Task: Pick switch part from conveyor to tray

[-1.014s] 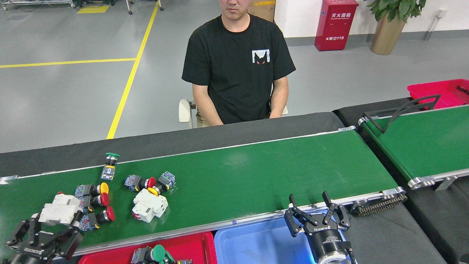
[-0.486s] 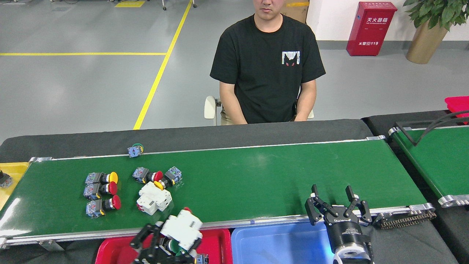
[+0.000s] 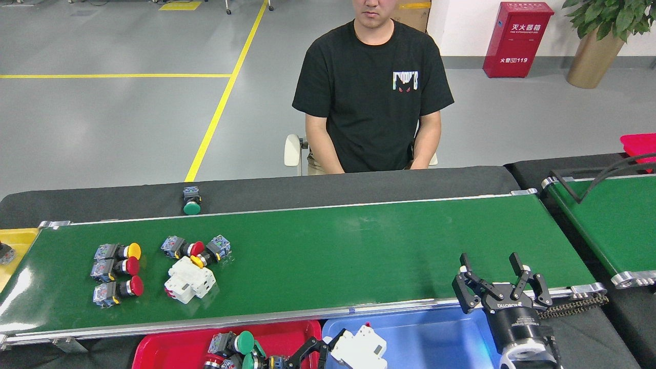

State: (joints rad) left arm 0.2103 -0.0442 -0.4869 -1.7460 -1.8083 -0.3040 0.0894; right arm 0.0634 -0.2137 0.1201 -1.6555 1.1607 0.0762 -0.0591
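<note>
Over the blue tray (image 3: 425,333), our left gripper (image 3: 333,351) clamps a white switch part (image 3: 359,351) (its jaws partly hidden beneath it). Our right gripper (image 3: 502,287) hangs spread open, empty, above the conveyor (image 3: 359,246) rail.

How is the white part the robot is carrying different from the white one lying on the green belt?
The carried white part sits in the left gripper over the blue tray, while the white part on the belt rests untouched on the conveyor. The carried one has nothing else touching it; the belt one lies against a yellow-capped button. Both are white, blocky switch parts with a small red detail.
</note>
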